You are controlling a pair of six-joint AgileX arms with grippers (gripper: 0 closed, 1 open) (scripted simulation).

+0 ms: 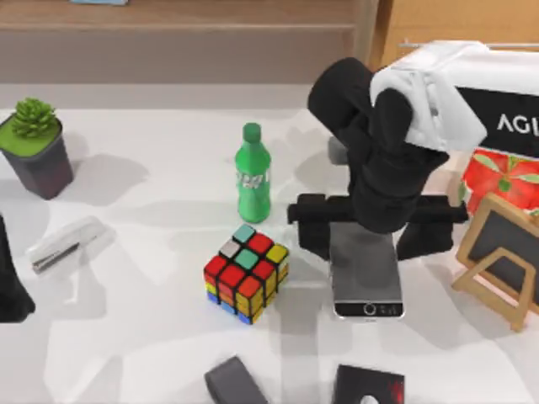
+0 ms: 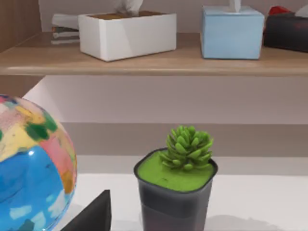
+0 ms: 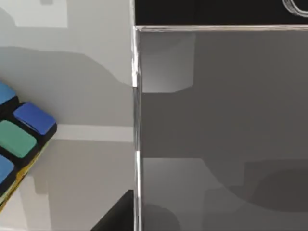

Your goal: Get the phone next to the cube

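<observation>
The phone [image 1: 367, 282] has a grey screen, a silver rim and a round home button at its near end, and it sits at the table's middle right. The colourful cube [image 1: 246, 273] stands to its left with a narrow strip of table between them. My right gripper [image 1: 366, 244] reaches down over the phone's far end, one black finger [image 1: 312, 229] against each long side, shut on it. In the right wrist view the phone's screen [image 3: 221, 120] is close up and the cube's corner [image 3: 21, 137] sits beside it. My left arm [image 1: 8, 282] is parked at the left edge.
A green bottle [image 1: 253, 172] stands just behind the cube. Along the front edge lie a dark grey block [image 1: 236, 380] and a black box with a red mark [image 1: 368, 387]. A wooden easel [image 1: 501, 257] and a red box [image 1: 505, 178] stand at the right. A potted plant [image 1: 34, 143] stands at the back left.
</observation>
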